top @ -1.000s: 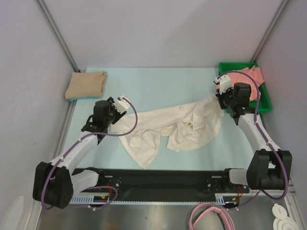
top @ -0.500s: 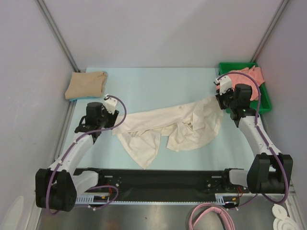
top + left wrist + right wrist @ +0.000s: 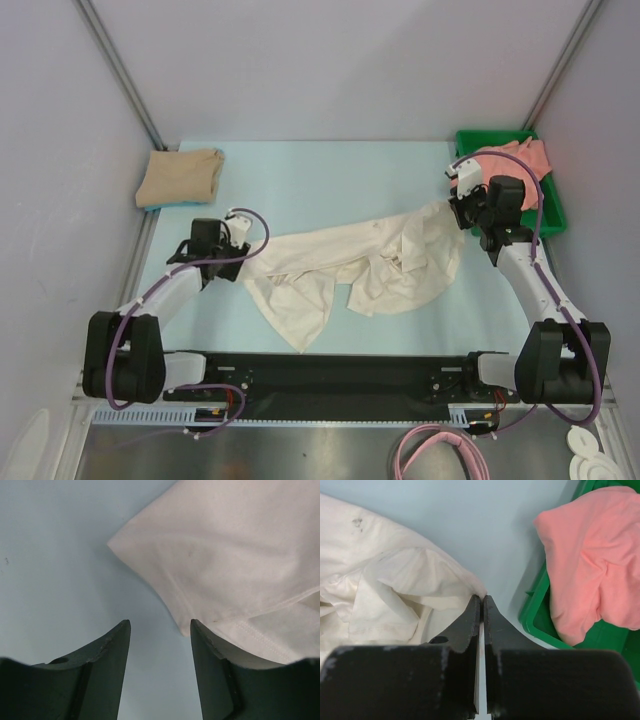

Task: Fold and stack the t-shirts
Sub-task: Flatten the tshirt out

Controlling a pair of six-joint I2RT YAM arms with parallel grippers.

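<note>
The cream-white t-shirt (image 3: 370, 262) lies crumpled and stretched across the middle of the table. My right gripper (image 3: 458, 212) is shut on its right corner (image 3: 479, 591), which is pulled up toward the tray. Low at the shirt's left edge, my left gripper (image 3: 236, 265) stands open with bare table between its fingers (image 3: 159, 625). The shirt's hem (image 3: 240, 555) lies just beyond and over the right finger. The tan-beige t-shirt (image 3: 182, 177) sits folded at the back left. The salmon-pink t-shirt (image 3: 592, 555) is bunched in the tray.
A green plastic tray (image 3: 548, 215) stands at the back right, close beside my right gripper; its rim (image 3: 535, 620) is just right of the fingers. Grey walls close off the left, back and right of the table. The arms' base rail runs along the near edge.
My left gripper has moved toward the front and dropped lower, now close to the table at the shirt's left edge. The right arm and the shirts have not moved.
</note>
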